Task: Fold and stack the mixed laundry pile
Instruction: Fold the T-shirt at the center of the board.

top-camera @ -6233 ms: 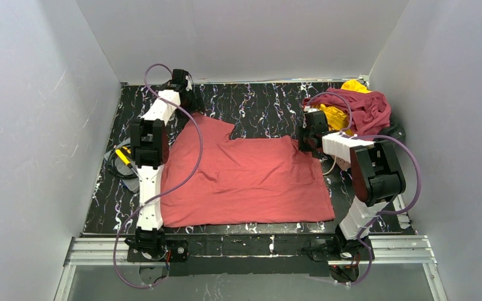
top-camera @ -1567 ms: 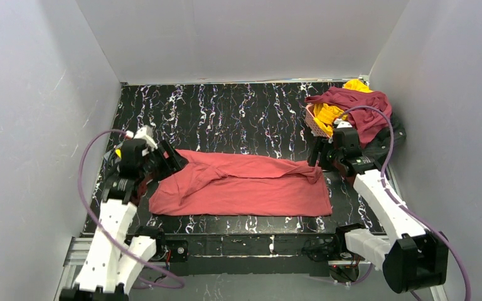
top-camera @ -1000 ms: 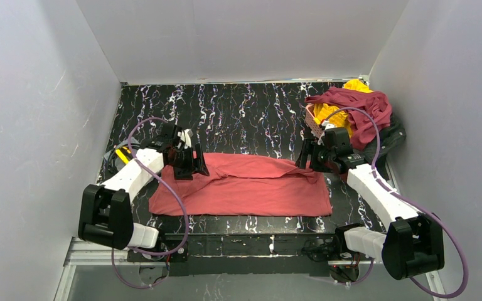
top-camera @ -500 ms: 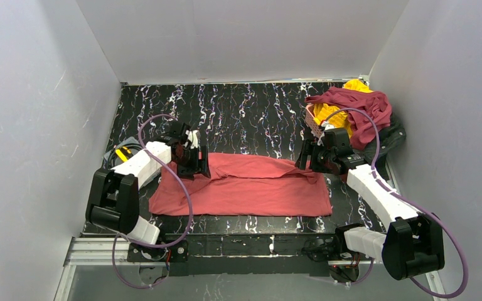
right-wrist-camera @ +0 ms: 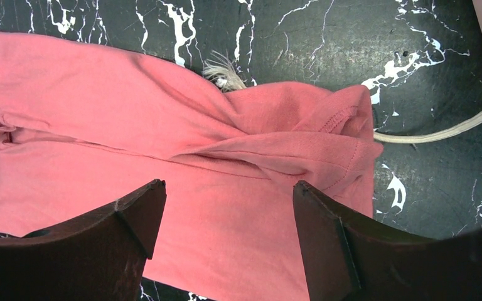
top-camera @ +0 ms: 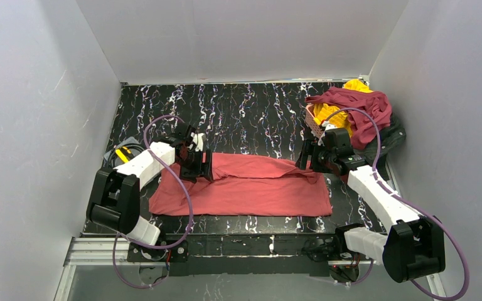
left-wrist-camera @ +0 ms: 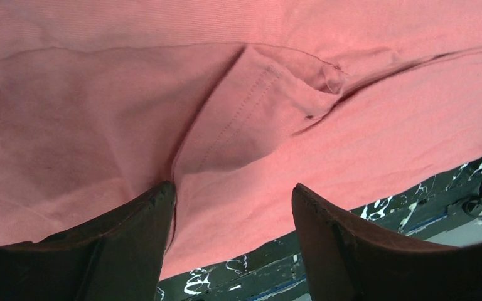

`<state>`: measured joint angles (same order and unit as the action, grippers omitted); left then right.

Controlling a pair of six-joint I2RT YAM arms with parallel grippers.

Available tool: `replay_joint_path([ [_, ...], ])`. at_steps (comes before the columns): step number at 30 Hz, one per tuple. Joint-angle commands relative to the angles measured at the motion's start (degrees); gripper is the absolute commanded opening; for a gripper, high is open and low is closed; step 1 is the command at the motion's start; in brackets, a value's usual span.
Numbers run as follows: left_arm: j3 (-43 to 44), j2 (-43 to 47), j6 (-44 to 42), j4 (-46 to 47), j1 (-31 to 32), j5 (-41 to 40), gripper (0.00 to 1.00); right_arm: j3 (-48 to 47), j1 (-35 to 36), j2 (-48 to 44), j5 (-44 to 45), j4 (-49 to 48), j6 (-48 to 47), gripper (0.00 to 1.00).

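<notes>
A salmon-red garment [top-camera: 245,185] lies folded into a long band across the front of the black marbled table [top-camera: 245,113]. My left gripper [top-camera: 202,168] hovers open over its upper left part, above a seam fold [left-wrist-camera: 245,106]. My right gripper [top-camera: 306,160] hangs open over the band's right end, where a hemmed corner [right-wrist-camera: 345,135] is bunched. Nothing sits between either pair of fingers. The other garments are heaped at the back right: dark maroon [top-camera: 358,106] on top, bright yellow [top-camera: 329,116] beneath, charcoal-black [top-camera: 392,135] at the right side.
A pink lattice basket [top-camera: 312,125] pokes out under the heap. A thin cream cord [right-wrist-camera: 439,128] runs across the table beside the garment's right end. Cables and a yellow tool [top-camera: 122,155] lie by the left wall. Grey walls close in three sides.
The left gripper has moved right and slightly toward the front, over the garment's upper left. The right arm has stayed nearly still. Earlier the spread garment was folded into a band.
</notes>
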<state>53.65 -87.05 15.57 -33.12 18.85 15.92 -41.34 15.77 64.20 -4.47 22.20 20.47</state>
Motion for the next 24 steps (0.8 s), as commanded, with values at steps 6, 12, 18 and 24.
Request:
replay_joint_path([
  [6, -1.00, 0.07, -4.19, -2.63, 5.67, 6.73, 0.66, 0.59, 0.14, -1.66, 1.21, 0.50, -1.41, 0.82],
  [12, -1.89, -0.29, -5.99, -3.94, 8.95, 9.53, 0.66, 0.73, 0.19, -1.37, 1.13, 0.49, -1.66, 0.82],
  [18, -1.37, 1.93, -8.19, -5.13, 11.44, 13.12, 0.66, 0.69, 0.15, -1.45, 1.38, 0.88, -2.14, 0.82],
  [24, -0.34, 9.53, -10.37, -2.96, 11.90, 14.20, 0.65, 0.46, 0.14, -1.21, 1.83, 1.02, -2.54, 0.83],
])
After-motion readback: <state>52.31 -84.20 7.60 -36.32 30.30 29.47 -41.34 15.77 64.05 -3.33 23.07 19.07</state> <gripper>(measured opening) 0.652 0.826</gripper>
